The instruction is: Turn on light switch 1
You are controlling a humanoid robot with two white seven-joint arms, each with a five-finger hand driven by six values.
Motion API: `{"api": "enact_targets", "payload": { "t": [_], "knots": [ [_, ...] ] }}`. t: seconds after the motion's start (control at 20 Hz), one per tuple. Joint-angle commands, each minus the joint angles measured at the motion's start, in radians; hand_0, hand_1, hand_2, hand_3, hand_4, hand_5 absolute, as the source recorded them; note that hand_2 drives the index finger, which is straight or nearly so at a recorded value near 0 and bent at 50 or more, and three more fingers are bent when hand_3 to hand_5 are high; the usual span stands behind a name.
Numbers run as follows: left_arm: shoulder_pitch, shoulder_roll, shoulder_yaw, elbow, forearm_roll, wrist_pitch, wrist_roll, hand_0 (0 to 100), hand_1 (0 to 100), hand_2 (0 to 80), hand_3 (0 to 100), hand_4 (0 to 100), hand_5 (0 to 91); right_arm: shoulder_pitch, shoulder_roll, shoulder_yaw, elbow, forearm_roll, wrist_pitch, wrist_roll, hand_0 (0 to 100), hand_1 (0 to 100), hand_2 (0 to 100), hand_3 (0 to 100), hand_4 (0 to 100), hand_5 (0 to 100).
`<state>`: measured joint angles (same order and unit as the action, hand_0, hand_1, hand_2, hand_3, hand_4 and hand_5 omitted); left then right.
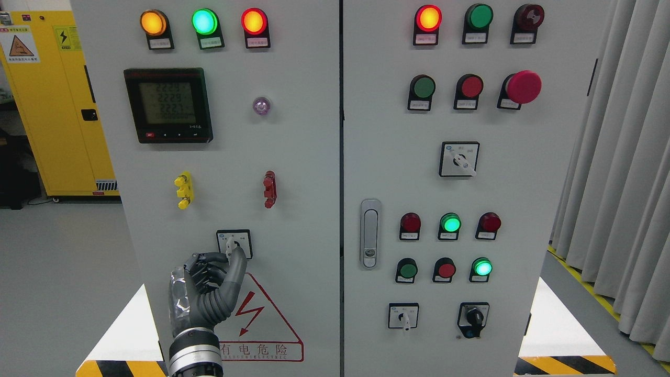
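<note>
- Your left hand (209,285) comes up from the bottom edge, left of the middle, and sits against the lower part of the left cabinet door (293,220).
- Its fingers are curled in toward the palm, with the thumb (236,267) stretched up at about 1 o'clock; the thumb tip touches the lower edge of the rotary switch (234,243).
- You cannot tell whether the thumb and fingers actually pinch the switch handle; the hand looks to close around it as if to grip it.
- That switch is a small square plate with a white handle, low on the left door, at 12 o'clock from the red-bordered lightning warning triangle (259,319).
- From the switch, the yellow terminal (183,190) lies at 11 o'clock and the red terminal (269,189) at 1 o'clock.
- The digital meter (168,104) sits higher up at 11 o'clock, below three lit lamps: amber (153,22), green (204,21), red (254,21).
- At 3 o'clock from the switch, on the right door, stands the door latch (370,233).
- Your right hand does not show.
</note>
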<state>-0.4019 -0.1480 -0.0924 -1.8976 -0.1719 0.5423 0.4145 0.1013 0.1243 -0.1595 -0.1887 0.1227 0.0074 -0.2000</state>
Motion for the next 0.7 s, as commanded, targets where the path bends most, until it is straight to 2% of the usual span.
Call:
{"api": "enact_targets", "payload": {
  "t": [0.0, 0.65],
  "knots": [
    [-0.006, -0.001, 0.000, 0.003, -0.012, 0.025, 0.000, 28, 65, 56.7, 88, 83, 76.8, 0.000, 0.000, 0.000, 0.000, 0.000, 0.000, 0.001, 0, 50, 4, 0, 0, 0],
    [-0.017, -0.002, -0.001, 0.003, -0.012, 0.028, -0.002, 28, 65, 58.3, 88, 83, 77.5, 0.000, 0.000, 0.000, 0.000, 0.000, 0.000, 0.001, 0, 50, 4, 0, 0, 0]
  ]
}}
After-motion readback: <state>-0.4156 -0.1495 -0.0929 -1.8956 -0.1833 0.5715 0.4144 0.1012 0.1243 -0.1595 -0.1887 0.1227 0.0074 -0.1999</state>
